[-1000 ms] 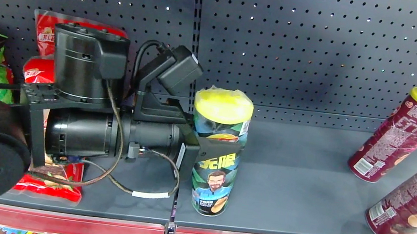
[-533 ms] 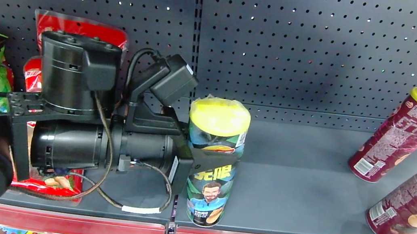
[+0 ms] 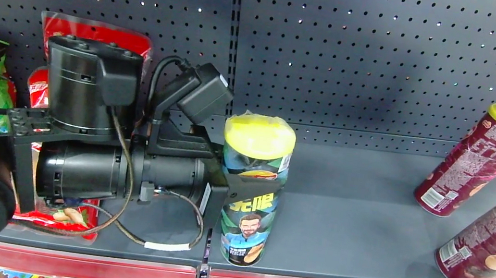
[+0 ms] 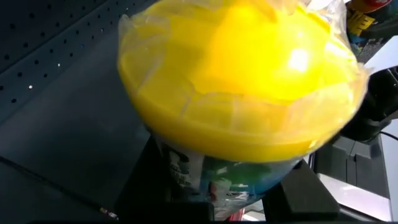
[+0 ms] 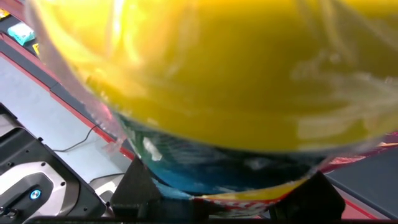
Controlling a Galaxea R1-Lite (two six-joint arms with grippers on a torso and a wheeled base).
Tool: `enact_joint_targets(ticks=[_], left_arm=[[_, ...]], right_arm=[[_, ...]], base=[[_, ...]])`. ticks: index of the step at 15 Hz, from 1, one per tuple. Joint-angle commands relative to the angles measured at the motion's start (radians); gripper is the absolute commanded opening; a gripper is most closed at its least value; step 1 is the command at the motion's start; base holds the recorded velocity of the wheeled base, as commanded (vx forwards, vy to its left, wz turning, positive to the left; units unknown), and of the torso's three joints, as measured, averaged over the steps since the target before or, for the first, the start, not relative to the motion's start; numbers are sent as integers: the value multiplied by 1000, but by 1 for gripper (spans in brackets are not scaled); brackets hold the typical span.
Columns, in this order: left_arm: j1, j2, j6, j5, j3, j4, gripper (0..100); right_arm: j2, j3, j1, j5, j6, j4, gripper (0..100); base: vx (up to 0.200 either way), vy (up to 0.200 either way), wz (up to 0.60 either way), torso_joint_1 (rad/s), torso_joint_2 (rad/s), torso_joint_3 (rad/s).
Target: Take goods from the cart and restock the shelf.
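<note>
The left pincer [image 3: 257, 185] is squeezing a tall round can [image 3: 245, 228] around its middle, black fingers closed tight on it. The can is standing upright at the front of the smooth grey shelf [image 3: 353, 221], its yellow plastic lid wearing crinkly clear wrap. The right pincer [image 5: 227, 194] is gripping another can [image 5: 236, 81] with a shiny yellow lid.

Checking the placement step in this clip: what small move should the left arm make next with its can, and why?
Probably open the left end effector and draw back. Its green can stands upright, base apparently on the shelf close to the front lip, so it looks placed, though full contact is hard to confirm. The right end effector holds a second can.
</note>
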Motion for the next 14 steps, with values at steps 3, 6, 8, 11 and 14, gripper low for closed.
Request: enact_joint_targets(ticks=[3,6,8,11,14], left_arm=[[-27,-3,3,-1,4,0,0],[-27,-4,3,1,18,0,0],[-29,-9,5,1,35,0,100],[-27,-15,3,2,49,0,100],[-18,-29,3,35,67,-6,100]], right_arm=[[2,0,1,0,-1,-1,0],[8,0,1,0,-2,-1,0],[10,-2,1,0,-1,-1,0],[14,0,1,5,-2,-1,0],[69,-40,1,17,-5,-4,0]], base=[[0,0,0,0,0,0],[0,0,0,0,0,0],[0,0,0,0,0,0],[0,0,0,0,0,0],[0,0,0,0,0,0]])
